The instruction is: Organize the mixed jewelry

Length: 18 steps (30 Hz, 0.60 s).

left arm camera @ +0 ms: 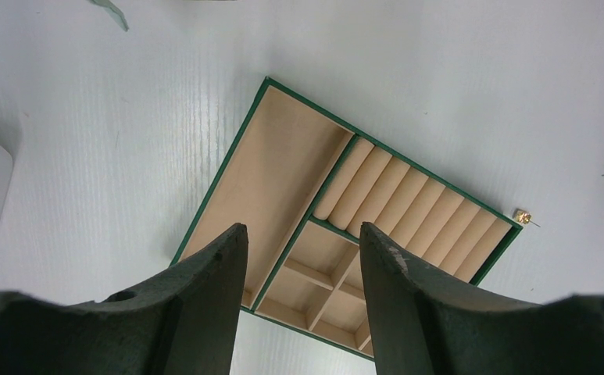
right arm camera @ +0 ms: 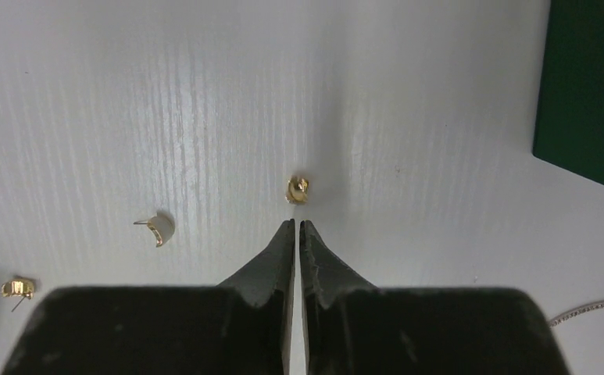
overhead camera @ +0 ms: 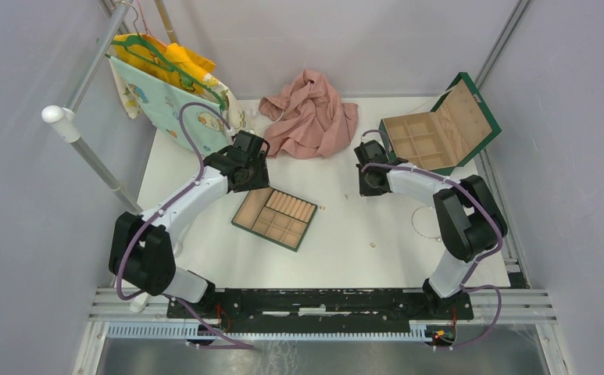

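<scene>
Right gripper [right arm camera: 296, 226]: my fingers are pressed almost together, with only a hairline slit between them and nothing in it.
Gold bead [right arm camera: 298, 190]: lies on the white table [overhead camera: 337, 250] at 12 o'clock from my right tips, just beyond them. I cannot tell whether it touches them.
Curved earring [right arm camera: 158, 229]: pale, with a thin post, at 9 o'clock from my right tips and apart from them.
Gold stud [left arm camera: 523, 217]: just beside the tray's corner, post pointing away from it. In my right wrist view it sits at 8 o'clock.
Lone bead [overhead camera: 373, 244]: on open table at 6 o'clock from my right gripper, well apart from the other pieces.
Wire loop [overhead camera: 422, 221]: thin and silvery, flat on the table at 4 o'clock from my right gripper, near my right arm's elbow.
Left gripper [left arm camera: 302, 234]: fingers spread wide, nothing held, hanging above the tray's far edge.
Tan tray [left arm camera: 279, 172]: green-rimmed, with one long compartment, a row of ring rolls and small square cells. It lies between my two arms, turned askew.
Green box [overhead camera: 439, 129]: lid up, tan cells showing, at 1 o'clock from my right gripper.
Pink cloth [overhead camera: 310, 113]: crumpled at the far edge, at 12 o'clock from the tray.
</scene>
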Motion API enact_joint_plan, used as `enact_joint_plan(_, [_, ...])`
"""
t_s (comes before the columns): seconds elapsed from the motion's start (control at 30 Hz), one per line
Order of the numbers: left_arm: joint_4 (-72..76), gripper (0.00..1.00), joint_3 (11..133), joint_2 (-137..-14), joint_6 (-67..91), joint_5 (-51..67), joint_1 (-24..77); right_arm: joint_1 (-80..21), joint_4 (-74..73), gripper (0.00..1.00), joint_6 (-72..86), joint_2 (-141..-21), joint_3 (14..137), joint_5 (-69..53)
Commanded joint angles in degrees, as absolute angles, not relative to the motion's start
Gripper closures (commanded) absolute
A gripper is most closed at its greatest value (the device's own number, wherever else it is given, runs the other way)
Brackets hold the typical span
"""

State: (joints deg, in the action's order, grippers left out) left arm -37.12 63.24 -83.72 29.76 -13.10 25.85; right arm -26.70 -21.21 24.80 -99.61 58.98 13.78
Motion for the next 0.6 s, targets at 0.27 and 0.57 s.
enact_joint_plan(0.27, [-35.04,0.38,65.69,-83.28,29.93,-12.75,25.94,-19.13,-23.48,0.89,22.11,-96.2,64.26,-5.55])
enact_joint_plan(0.57, [-34.22,0.33,66.5,-84.55,27.84,-10.34,26.7,-18.36,-27.11,0.76,16.99,-97.94,69.08,-2.89])
